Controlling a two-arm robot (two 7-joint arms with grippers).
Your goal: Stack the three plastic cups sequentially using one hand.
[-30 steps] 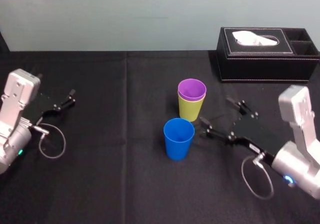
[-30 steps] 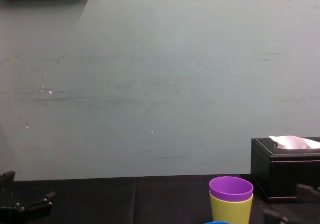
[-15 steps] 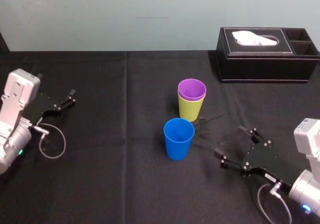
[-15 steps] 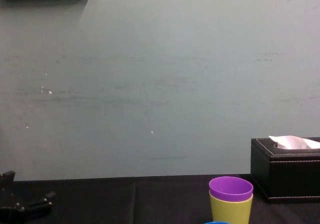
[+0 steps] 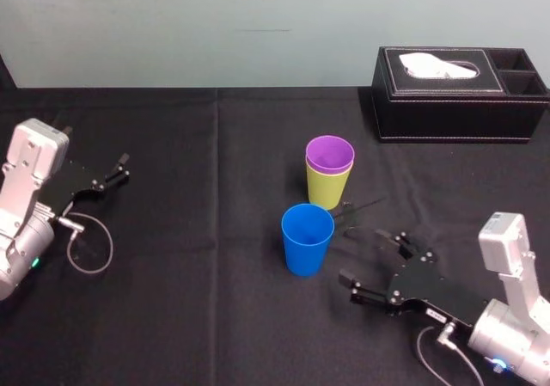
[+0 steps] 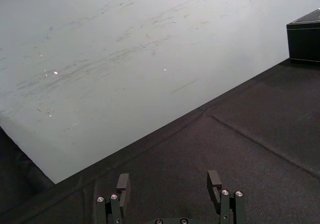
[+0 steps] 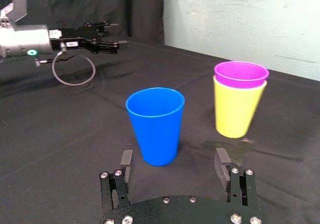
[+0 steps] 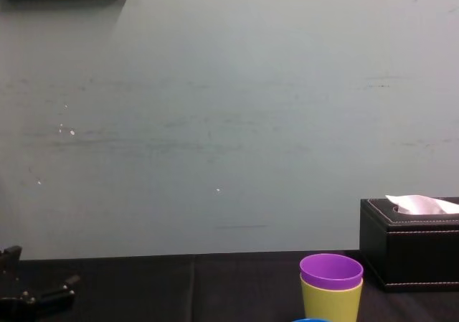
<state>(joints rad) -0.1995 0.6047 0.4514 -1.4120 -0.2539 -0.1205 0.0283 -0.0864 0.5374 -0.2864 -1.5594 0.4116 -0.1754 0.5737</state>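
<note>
Right claw (image 5: pixel 361 257) hangs wide open and empty just short of the blue cup (image 5: pixel 307 238), which stands alone near the purple cup (image 5: pixel 330 155) nested in the yellow-green cup (image 5: pixel 326 190). Closing off-centre could tip or shove it into that pair. Left claw (image 5: pixel 120 169) idles open, well apart

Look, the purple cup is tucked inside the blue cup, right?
Not quite. The purple cup is tucked inside the yellow-green cup, not the blue one; the head view shows it. The blue cup stands alone, nearer the robot, with the open right pincer close beside it, not touching. The left pincer rests parked, open, far left.
</note>
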